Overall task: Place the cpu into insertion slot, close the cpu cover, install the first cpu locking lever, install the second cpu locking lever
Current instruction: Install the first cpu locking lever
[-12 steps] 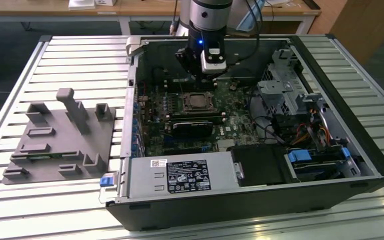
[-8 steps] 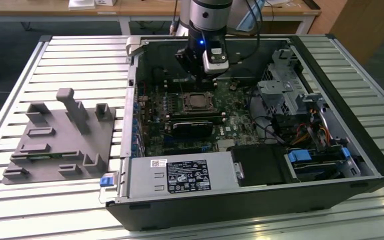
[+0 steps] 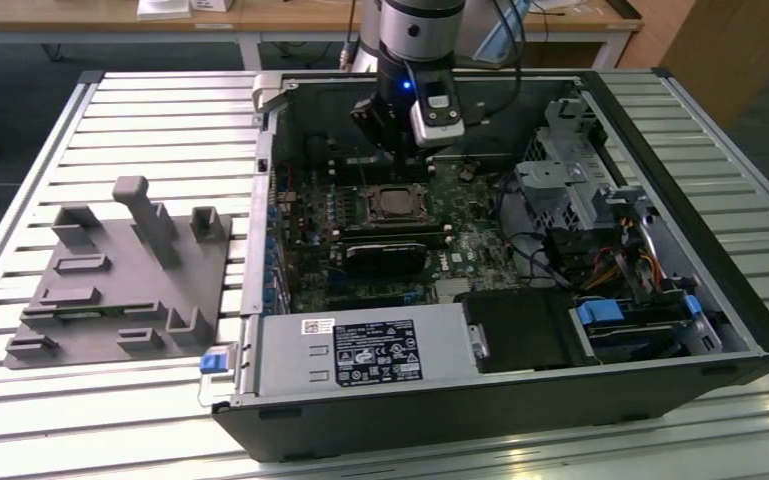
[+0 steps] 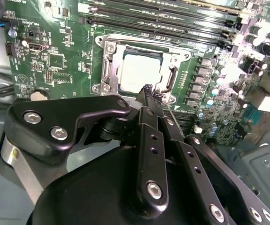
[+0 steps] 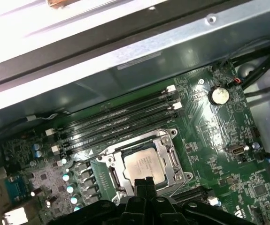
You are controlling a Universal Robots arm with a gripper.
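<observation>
Fingers (image 4: 147, 97) together above the cpu (image 4: 140, 70), seated flat, face-up in the insertion slot (image 4: 107, 70).

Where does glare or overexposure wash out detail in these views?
First wrist view: everything beyond the case wall is blown white. Second wrist view: glare bleaches the capacitors; the cpu shines pale. Exterior view: even light, the slatted table mildly reflective.

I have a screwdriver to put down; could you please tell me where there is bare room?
Bare slatted table lies at the exterior view's left of the case, beyond the grey fixture, and in a strip at that view's right. Inside is crowded: the pincer hangs over the cpu; cables and a drive cage pack the side by that strip.
</observation>
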